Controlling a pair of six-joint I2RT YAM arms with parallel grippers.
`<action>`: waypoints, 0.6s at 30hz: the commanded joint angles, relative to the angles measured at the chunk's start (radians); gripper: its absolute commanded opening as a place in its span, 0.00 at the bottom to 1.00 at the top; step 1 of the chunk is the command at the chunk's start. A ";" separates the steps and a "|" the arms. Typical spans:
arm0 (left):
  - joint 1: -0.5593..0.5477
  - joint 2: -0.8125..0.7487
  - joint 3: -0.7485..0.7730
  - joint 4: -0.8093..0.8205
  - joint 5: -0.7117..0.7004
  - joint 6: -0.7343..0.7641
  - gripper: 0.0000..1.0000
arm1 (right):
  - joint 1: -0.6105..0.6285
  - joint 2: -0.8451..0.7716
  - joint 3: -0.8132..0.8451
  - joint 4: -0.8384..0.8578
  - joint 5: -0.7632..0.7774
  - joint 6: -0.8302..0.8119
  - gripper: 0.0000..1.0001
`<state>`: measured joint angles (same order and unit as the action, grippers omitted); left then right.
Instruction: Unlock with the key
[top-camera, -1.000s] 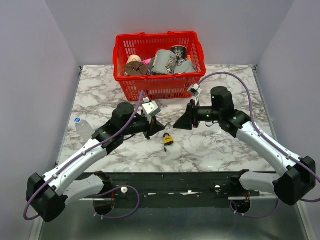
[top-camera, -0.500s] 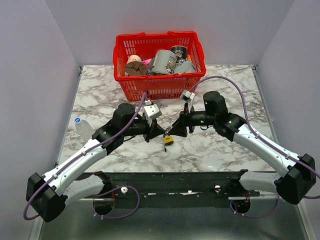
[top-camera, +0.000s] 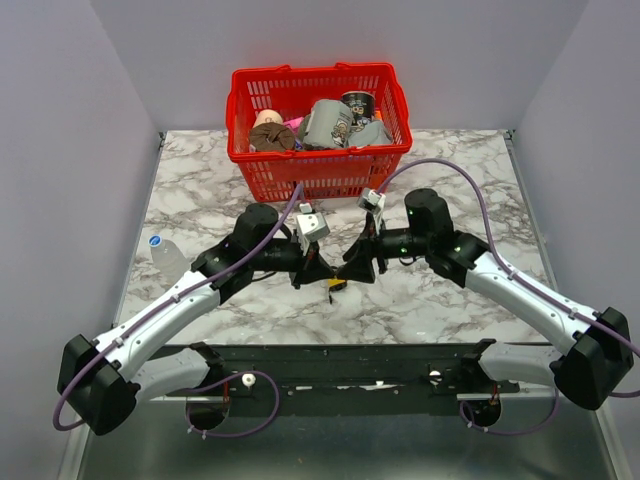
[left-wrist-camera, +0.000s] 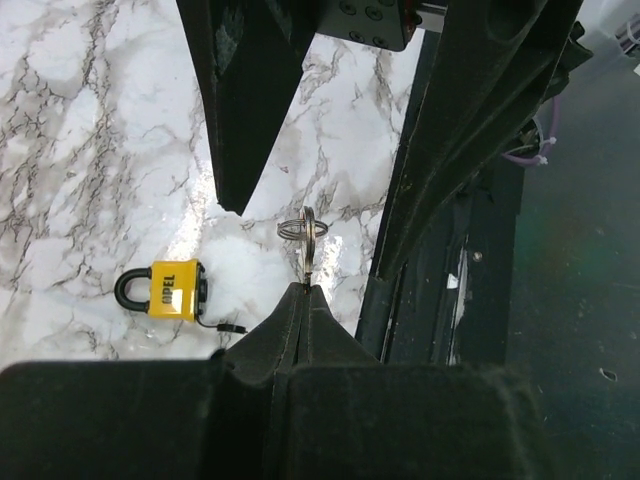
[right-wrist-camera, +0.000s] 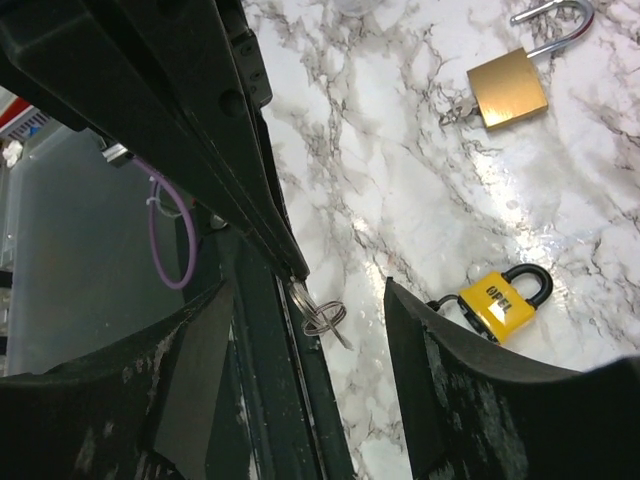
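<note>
My left gripper (left-wrist-camera: 305, 289) is shut on the key (left-wrist-camera: 306, 262), a slim grey metal piece that sticks out from the fingertips with a wire ring (left-wrist-camera: 300, 228) at its far end. My right gripper (right-wrist-camera: 312, 345) is open, and its two fingers stand on either side of the key (right-wrist-camera: 299, 296) and ring without touching them. The small yellow-and-black padlock (left-wrist-camera: 172, 290) lies flat on the marble below the key. In the top view both grippers (top-camera: 322, 270) (top-camera: 352, 268) meet tip to tip above the padlock (top-camera: 337, 285), which is mostly hidden.
A larger brass padlock (right-wrist-camera: 508, 85) with its shackle swung open lies on the marble beyond the yellow one. A red basket (top-camera: 320, 170) full of items stands at the back centre. A clear bottle (top-camera: 165, 255) lies at the table's left edge.
My right gripper has moved left to the left gripper's tip and opened wider around the key. The left gripper has shifted slightly toward the front, still shut on the key. The grippers now cover most of the yellow padlock.
</note>
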<state>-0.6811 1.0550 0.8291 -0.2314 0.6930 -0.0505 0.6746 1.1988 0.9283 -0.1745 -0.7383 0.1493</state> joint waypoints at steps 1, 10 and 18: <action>-0.005 0.014 0.041 -0.020 0.068 0.014 0.00 | 0.006 -0.030 -0.023 0.010 -0.052 -0.042 0.71; -0.006 0.019 0.048 -0.034 0.094 0.018 0.00 | 0.006 0.010 0.030 -0.057 -0.099 -0.085 0.63; -0.005 0.008 0.047 -0.034 0.092 0.023 0.00 | 0.006 0.025 0.030 -0.060 -0.124 -0.083 0.45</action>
<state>-0.6811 1.0756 0.8440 -0.2707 0.7532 -0.0486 0.6750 1.2125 0.9314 -0.2222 -0.8230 0.0834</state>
